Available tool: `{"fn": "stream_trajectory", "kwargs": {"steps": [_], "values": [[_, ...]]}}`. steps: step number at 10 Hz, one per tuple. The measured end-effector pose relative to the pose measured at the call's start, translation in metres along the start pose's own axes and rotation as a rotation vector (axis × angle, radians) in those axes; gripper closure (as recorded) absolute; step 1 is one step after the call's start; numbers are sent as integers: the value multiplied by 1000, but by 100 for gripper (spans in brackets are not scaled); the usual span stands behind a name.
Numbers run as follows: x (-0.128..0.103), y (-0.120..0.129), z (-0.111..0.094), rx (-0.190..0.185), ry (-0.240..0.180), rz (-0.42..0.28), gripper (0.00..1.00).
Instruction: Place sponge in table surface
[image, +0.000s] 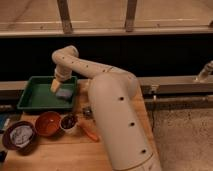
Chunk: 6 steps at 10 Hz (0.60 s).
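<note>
The grey-blue sponge lies flat in the right part of the green tray. My gripper hangs above the tray, just left of the sponge and still well above it. My white arm reaches from the lower right, across the light wooden table surface, and bends down over the tray.
In front of the tray stand an orange-red bowl, a dark bowl with pale contents and a small cup with dark contents. An orange oblong thing lies beside my arm. A dark wall and rail run behind the table.
</note>
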Motion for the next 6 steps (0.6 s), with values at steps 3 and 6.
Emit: {"fn": "stream_trajectory", "kwargs": {"steps": [3,6], "values": [[6,-2,19,-42,29,14,20],[5,-1,20,-41,31,16,20]]}}
